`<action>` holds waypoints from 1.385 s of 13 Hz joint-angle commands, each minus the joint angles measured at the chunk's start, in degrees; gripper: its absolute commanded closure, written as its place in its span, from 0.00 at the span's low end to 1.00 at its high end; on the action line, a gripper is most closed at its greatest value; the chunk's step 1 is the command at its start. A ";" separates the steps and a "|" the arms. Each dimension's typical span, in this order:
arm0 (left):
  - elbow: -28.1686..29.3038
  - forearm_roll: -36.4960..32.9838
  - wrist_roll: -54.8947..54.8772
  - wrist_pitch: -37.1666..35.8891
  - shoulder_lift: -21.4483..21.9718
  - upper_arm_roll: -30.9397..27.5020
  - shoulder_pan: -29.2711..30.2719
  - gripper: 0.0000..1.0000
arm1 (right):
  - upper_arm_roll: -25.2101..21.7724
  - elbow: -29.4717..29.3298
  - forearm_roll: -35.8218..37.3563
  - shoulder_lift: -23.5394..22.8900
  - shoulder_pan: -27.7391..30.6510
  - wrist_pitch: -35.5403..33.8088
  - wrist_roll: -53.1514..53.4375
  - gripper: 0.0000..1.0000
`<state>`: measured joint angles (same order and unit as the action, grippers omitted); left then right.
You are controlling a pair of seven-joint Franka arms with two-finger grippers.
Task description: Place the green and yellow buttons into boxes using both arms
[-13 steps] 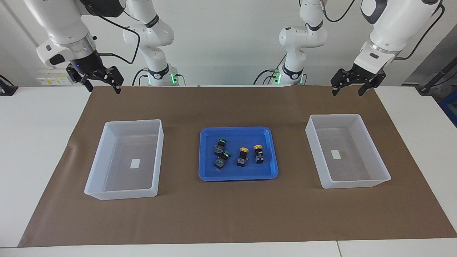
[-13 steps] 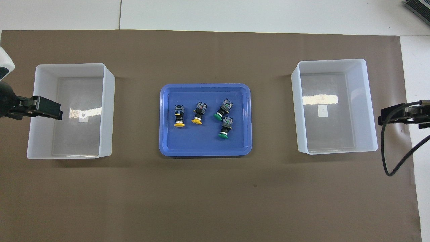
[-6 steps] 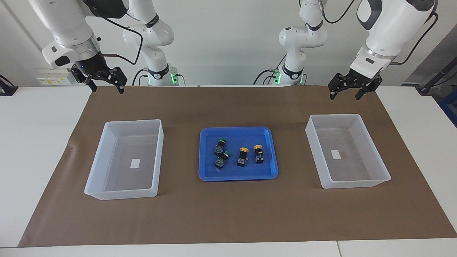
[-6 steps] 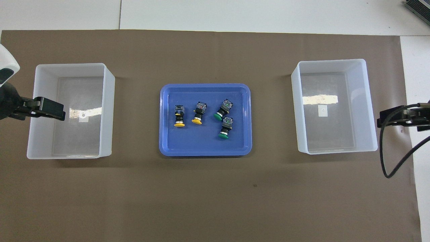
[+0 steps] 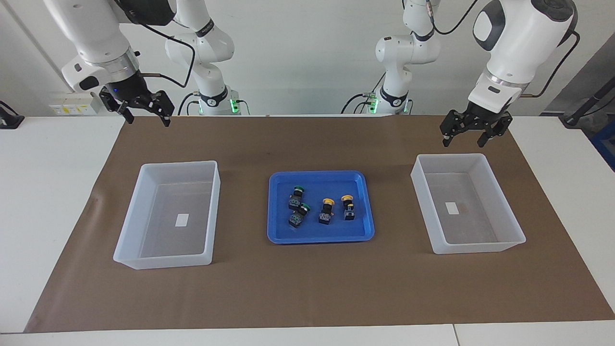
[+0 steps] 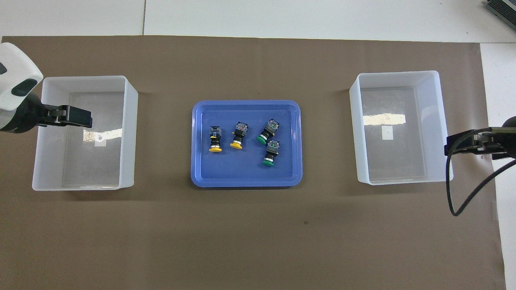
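Note:
Two green buttons (image 5: 296,194) (image 6: 267,131) and two yellow buttons (image 5: 327,210) (image 6: 215,139) lie on their sides in the blue tray (image 5: 321,236) (image 6: 246,182) at mid-table. One empty translucent box (image 5: 475,247) (image 6: 130,133) stands toward the left arm's end. Another (image 5: 144,262) (image 6: 354,129) stands toward the right arm's end. My left gripper (image 5: 462,142) (image 6: 76,117) hangs open and empty over its box's outer rim. My right gripper (image 5: 146,119) (image 6: 454,147) hangs open and empty, high over the outer rim of the other box.
A brown mat (image 5: 307,288) covers most of the white table (image 5: 53,192), and the boxes and tray stand on it in a row. A black cable (image 6: 459,201) loops down from the right arm.
Both grippers have drifted inward from the table's ends. The left one has also come down closer to its box. The buttons, tray and boxes have not moved.

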<state>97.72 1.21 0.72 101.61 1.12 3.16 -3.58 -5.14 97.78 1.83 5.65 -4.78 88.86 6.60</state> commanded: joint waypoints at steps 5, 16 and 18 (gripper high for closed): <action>8.09 -0.15 7.09 12.98 -2.78 -0.44 -7.75 0.00 | 0.22 2.77 -0.86 0.07 -3.12 5.70 6.22 0.00; 19.08 -0.15 15.89 31.80 -5.33 -0.44 -16.20 0.00 | 0.31 1.72 -4.80 -15.91 -12.71 24.93 23.27 0.00; 19.08 -0.15 16.41 34.17 -7.52 -0.44 -16.72 0.00 | 0.31 1.45 -6.13 -18.56 -14.11 28.72 25.47 0.00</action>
<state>115.19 1.21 15.88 132.33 -5.70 3.51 -19.16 -5.00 100.48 -2.45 -10.71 -18.26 115.37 29.88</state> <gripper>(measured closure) 0.000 0.000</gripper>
